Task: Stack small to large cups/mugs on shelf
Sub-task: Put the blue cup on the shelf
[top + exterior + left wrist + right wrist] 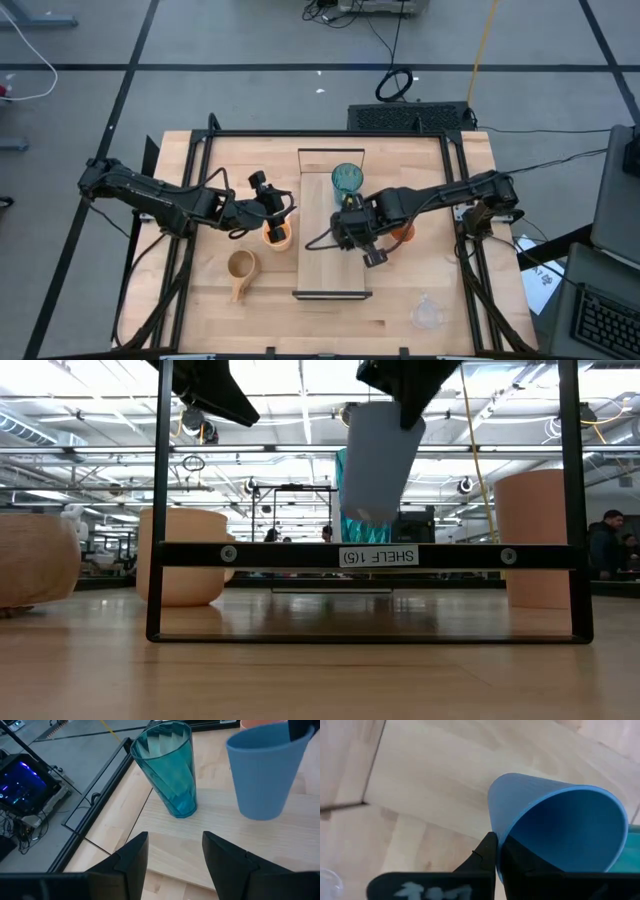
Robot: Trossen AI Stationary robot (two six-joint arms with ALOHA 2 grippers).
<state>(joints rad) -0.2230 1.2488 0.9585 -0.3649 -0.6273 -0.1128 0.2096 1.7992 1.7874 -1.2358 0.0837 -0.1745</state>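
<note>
My right gripper [497, 847] is shut on the blue cup [262, 770], which hangs over the middle of the shelf [332, 270]. The teal tumbler [347, 180] stands upright on the shelf's far end. My left gripper [175, 840] hovers open at the shelf's left side, above the orange mug with the pale handle [278, 235], and touches nothing. On the table, the orange cup [402, 234] stands to the right of the shelf and the tan mug [241, 268] at the near left. The clear glass [428, 313] is at the near right. My right gripper holds the blue cup by its rim [506, 839], one finger inside the cup and one outside against the wall. The fingers come from above, pointing steeply down. The cup [380, 460] hangs below them mouth up and tilted, its base clear of the shelf board.
The shelf's dark end rail [365, 556] stands at its near end. The board between the tumbler and that rail is bare wood. Black frame rails [465, 200] run along the table's sides. People show in the room beyond [605, 555].
</note>
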